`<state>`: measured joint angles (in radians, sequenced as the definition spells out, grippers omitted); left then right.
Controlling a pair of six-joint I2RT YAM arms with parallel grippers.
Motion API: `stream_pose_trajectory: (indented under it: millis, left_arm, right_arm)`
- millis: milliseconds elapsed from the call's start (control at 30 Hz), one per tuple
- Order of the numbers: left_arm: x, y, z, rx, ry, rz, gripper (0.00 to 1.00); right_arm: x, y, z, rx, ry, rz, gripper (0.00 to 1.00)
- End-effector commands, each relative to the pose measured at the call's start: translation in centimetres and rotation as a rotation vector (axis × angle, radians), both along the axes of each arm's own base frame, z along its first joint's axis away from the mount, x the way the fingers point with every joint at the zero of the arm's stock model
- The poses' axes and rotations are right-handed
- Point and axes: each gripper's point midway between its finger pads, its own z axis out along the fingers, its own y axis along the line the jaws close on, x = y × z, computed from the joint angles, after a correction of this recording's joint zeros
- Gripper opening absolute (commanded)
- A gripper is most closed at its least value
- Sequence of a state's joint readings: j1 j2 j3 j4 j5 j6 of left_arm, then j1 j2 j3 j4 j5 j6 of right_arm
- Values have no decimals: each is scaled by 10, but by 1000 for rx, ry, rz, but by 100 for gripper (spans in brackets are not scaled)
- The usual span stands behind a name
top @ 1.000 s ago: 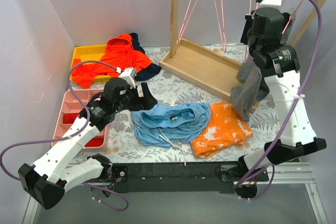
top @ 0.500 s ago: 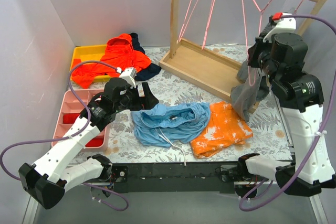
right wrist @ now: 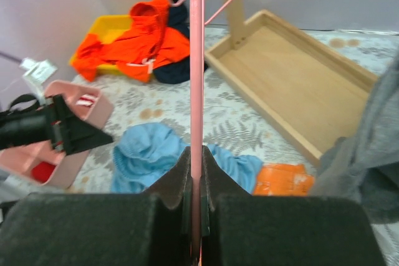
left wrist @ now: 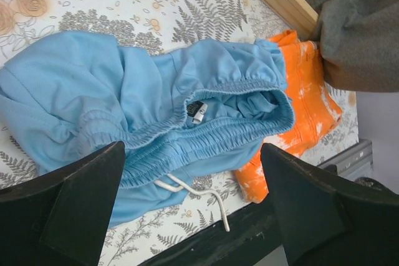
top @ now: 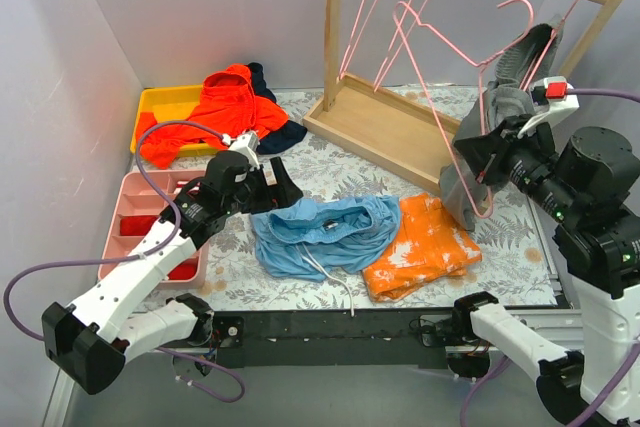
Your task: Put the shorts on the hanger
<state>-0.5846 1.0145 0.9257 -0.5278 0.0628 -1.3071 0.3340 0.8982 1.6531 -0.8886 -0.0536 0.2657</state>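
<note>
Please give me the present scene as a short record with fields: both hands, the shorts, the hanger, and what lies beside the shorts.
left hand: open, above the shorts, holding nothing
right hand: shut on the hanger's wire
shorts: crumpled on the table, drawstring trailing toward the near edge
hanger: held in the air in front of the wooden rack
orange cloth: on the table, against the shorts' right side
task state: shorts not yet on the hanger
</note>
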Motion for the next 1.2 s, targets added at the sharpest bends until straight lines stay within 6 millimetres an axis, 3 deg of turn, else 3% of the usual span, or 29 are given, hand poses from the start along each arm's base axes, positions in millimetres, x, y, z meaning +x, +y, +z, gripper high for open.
stream_pose_trajectory:
  millis: [0, 67, 167, 233, 300, 367, 400, 533, 733, 867, 1167]
  left_arm:
    - [11, 17, -10, 36, 33, 144, 90]
    - [16, 28, -18, 77, 45, 210, 91]
    - [14, 45, -31, 113, 93, 311, 93]
    - [6, 53, -46, 110, 145, 372, 93]
    - [1, 60, -48, 85, 150, 421, 93]
    - [-7, 66, -55, 56, 173, 467, 89]
    - [-9, 66, -57, 48, 176, 465, 86]
    - [-21, 59, -77, 15, 235, 437, 81]
    - [-27, 57, -94, 4, 248, 443, 72]
    - [-17, 52, -94, 6, 221, 427, 68]
    - [1, 53, -104, 41, 195, 475, 41]
  right_arm:
    - [-12, 42, 2, 62, 23, 251, 1]
    - [-12, 61, -12, 66, 81, 362, 1]
    - [-8, 71, -30, 51, 127, 397, 1]
    - [-10, 80, -34, 32, 145, 421, 1]
    - [-11, 86, -38, -1, 157, 428, 1]
    - [-15, 97, -53, -68, 206, 444, 1]
    - [-26, 108, -60, -100, 225, 496, 1]
    - [-34, 125, -98, -214, 319, 522, 1]
    - [-51, 123, -122, -328, 394, 546, 1]
    - [-58, 114, -120, -353, 406, 547, 1]
    - [-97, 105, -139, -375, 562, 648, 1]
